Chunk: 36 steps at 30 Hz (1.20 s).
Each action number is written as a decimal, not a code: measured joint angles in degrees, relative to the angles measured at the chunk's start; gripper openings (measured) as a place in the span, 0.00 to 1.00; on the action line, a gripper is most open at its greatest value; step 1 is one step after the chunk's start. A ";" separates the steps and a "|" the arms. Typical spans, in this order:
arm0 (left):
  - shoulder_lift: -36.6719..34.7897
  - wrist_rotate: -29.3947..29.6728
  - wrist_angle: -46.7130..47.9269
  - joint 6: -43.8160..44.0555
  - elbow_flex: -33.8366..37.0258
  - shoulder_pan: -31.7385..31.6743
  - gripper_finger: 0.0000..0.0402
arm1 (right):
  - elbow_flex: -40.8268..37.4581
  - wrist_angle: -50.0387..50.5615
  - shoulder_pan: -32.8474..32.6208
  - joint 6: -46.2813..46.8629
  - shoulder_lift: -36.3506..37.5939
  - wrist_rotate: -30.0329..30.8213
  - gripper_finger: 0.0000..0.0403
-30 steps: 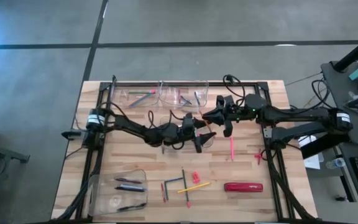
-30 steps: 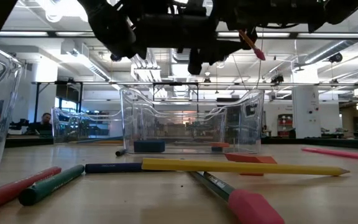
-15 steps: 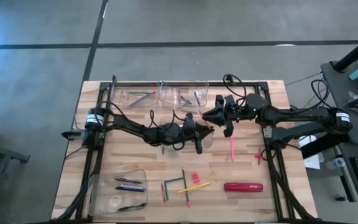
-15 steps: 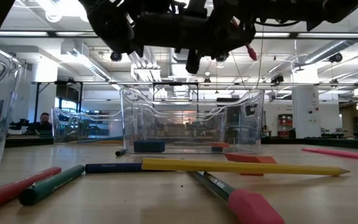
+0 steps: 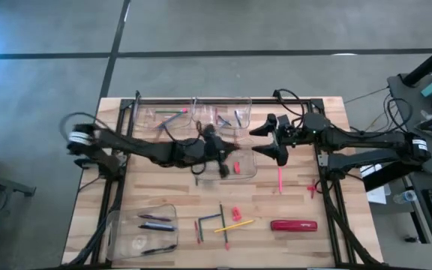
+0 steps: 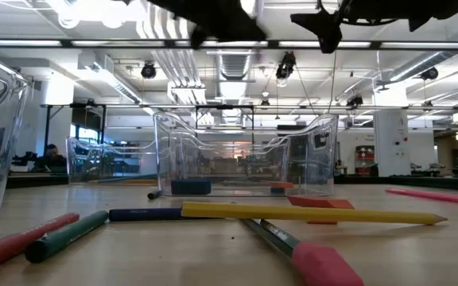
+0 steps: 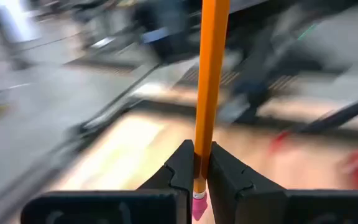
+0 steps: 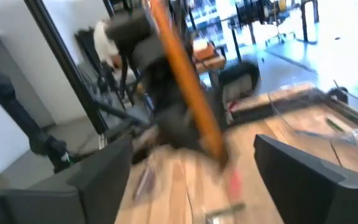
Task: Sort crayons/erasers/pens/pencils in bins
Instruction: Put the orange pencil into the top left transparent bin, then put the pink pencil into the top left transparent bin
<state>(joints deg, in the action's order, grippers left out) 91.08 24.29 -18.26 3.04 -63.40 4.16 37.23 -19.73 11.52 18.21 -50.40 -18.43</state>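
Lying nearest on the bench are loose sticks: a yellow pencil, a green pencil and a red one, with a red oblong case beside them and one clear bin holding dark pens. Farther on stands a second clear bin with a small red eraser inside, and a pink pencil lies just beside it. Two more bins stand along the far edge. An orange pencil, long and thin with a pink end, is upright between the fingers of the left claw, which is closed tight on it above the middle bin. The right claw hangs near, wide open and holding nothing.
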 joint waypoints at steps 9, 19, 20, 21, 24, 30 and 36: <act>-14.03 23.90 51.94 -3.42 0.36 -6.19 0.02 | -0.45 15.53 -0.03 -2.92 3.56 4.56 0.87; -12.44 22.77 68.87 -6.30 1.69 -25.33 0.04 | -1.14 16.51 -0.14 -5.35 1.73 8.35 0.84; -12.14 21.97 68.88 -7.43 1.69 -26.95 0.05 | -1.14 16.51 -0.14 -5.35 1.48 8.36 0.83; -11.88 21.12 68.84 -8.62 1.69 -28.41 0.06 | -1.14 16.54 -0.14 -5.35 1.30 8.37 0.83; -11.20 20.20 68.87 -10.71 1.69 -31.72 0.15 | -1.14 16.66 -0.14 -5.52 0.91 8.34 0.82; -11.37 19.59 68.85 -13.06 1.67 -34.07 0.43 | -1.14 18.82 -0.14 -8.38 0.86 8.47 0.82; -15.54 15.37 65.85 -3.89 -0.03 -31.81 0.59 | -1.16 23.43 -0.14 -10.65 2.43 13.91 0.82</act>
<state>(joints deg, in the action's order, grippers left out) 75.54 39.66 47.58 -0.85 -63.43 -27.65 36.07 3.70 11.38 7.56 -47.97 -4.51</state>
